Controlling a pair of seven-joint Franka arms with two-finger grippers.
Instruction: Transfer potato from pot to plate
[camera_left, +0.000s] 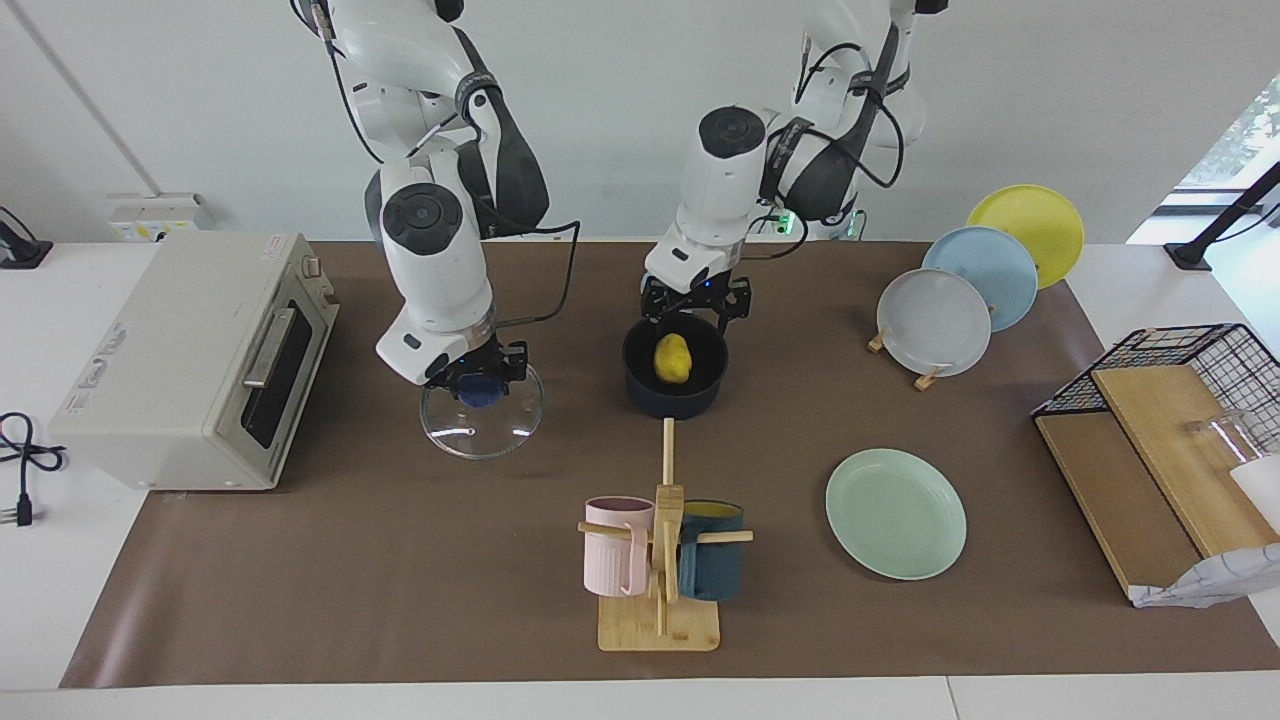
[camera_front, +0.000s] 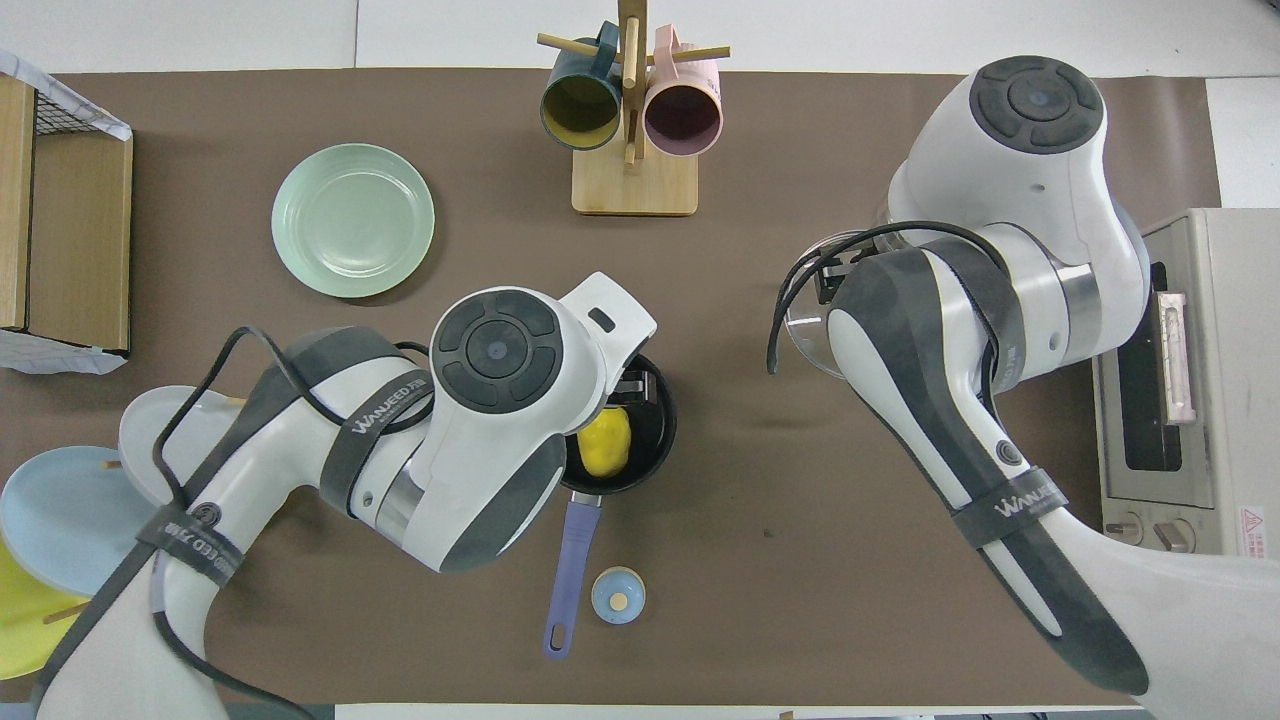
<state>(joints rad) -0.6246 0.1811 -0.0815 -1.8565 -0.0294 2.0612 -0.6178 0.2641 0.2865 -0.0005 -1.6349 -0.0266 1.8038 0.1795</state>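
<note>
Readable text first: both arms are wearing a black band with "WANJEED" printed on it, only legible from overhead. The toaster oven (camera_front: 1190, 390) is showing a red warning sticker by its knobs in that view and a small label on its top in the facing view, but I can't make out either.

The potato (camera_left: 673, 358) is sitting in the pot (camera_left: 676, 395), which is standing mid-table with its blue handle pointing toward the robots. The plate (camera_left: 896, 513) is lying farther from the robots, toward the left arm's end, well apart from the pot.

The left gripper (camera_left: 695, 309) is hanging just over the pot, fingers spread wide with nothing between them. From overhead its wrist is covering half the pot and the gripper itself is partly hidden, so only the facing view is giving that.

The right gripper (camera_left: 481, 383) is pinching the blue knob of the glass lid (camera_left: 482, 425), over the mat between the pot and the toaster oven. Overhead, only a sliver of glass is peeking out from under the arm.

The facing view is hiding the pot handle and the little blue round thing (camera_front: 618, 595) beside it; overhead is showing both.
</note>
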